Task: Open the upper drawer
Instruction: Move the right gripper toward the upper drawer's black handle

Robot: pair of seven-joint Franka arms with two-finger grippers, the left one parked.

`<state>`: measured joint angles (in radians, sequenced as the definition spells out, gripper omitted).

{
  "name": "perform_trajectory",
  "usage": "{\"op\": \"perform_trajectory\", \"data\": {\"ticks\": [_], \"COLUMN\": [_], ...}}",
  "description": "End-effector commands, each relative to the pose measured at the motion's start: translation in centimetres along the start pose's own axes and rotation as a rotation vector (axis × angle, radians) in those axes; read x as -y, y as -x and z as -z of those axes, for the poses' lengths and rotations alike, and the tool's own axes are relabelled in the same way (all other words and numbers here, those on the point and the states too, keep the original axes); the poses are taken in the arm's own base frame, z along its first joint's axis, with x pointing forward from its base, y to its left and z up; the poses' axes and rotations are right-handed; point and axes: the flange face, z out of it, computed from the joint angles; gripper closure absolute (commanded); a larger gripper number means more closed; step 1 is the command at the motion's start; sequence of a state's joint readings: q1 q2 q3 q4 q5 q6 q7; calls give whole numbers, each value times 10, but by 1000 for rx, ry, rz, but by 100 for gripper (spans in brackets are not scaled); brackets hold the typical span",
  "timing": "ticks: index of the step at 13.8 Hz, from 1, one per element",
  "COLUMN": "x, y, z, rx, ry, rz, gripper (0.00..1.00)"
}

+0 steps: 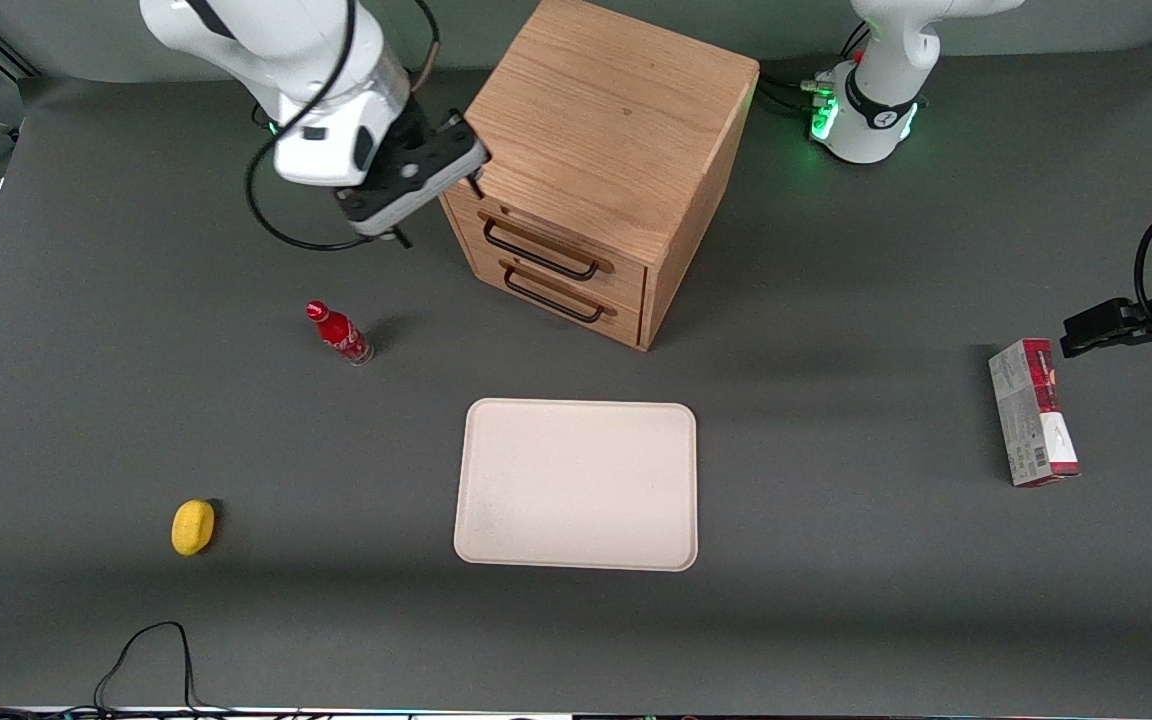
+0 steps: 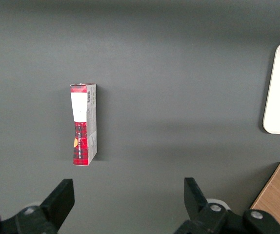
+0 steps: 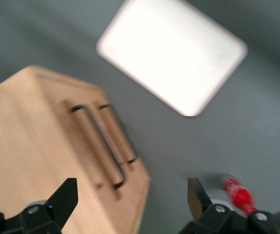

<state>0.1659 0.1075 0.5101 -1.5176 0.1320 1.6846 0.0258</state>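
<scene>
The boxy wooden cabinet [image 1: 601,150] stands far from the front camera, with two drawers that look shut. The upper drawer [image 1: 561,248] is light oak with a wide black wire handle [image 1: 539,251], above its lower twin [image 1: 576,300]. My right gripper [image 1: 439,212] hangs open and empty in the air beside the cabinet's front corner, toward the working arm's end, level with the cabinet top and clear of the handle. In the right wrist view the gripper [image 3: 132,195] sits over that corner, with the upper handle [image 3: 100,147] a little way off.
A red bottle [image 1: 339,333] stands on the table below the gripper, nearer the front camera. A cream tray [image 1: 576,484] lies in front of the cabinet. A yellow object [image 1: 193,526] lies near the working arm's end. A red-and-grey box [image 1: 1033,412] lies toward the parked arm's end.
</scene>
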Motion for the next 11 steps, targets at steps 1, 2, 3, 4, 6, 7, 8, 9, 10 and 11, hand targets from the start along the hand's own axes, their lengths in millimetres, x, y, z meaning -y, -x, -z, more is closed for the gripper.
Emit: {"op": "perform_trajectory", "data": {"ticks": [1,2,3,4,6,7,8,9,10,11], "x": [-1,-2,-6,-10,-18,-23,-25,-28,-27,-30], "y": [-13,-17,-18,-18,-19,-20,-22,-22,-22,-23], "z": [-14,-27,-43,-66,-100,-117,-129,-142,-149,-158], "rx": [28,44,69,100,139,154,153,154,146,150], "ry": [-188,-204,-220,-234,-254,-263,-267,-270,-265,-258], "rz": [118,168,214,257,320,334,339,334,334,333], "gripper": [0,0,0,0,0,0,0,0,0,0]}}
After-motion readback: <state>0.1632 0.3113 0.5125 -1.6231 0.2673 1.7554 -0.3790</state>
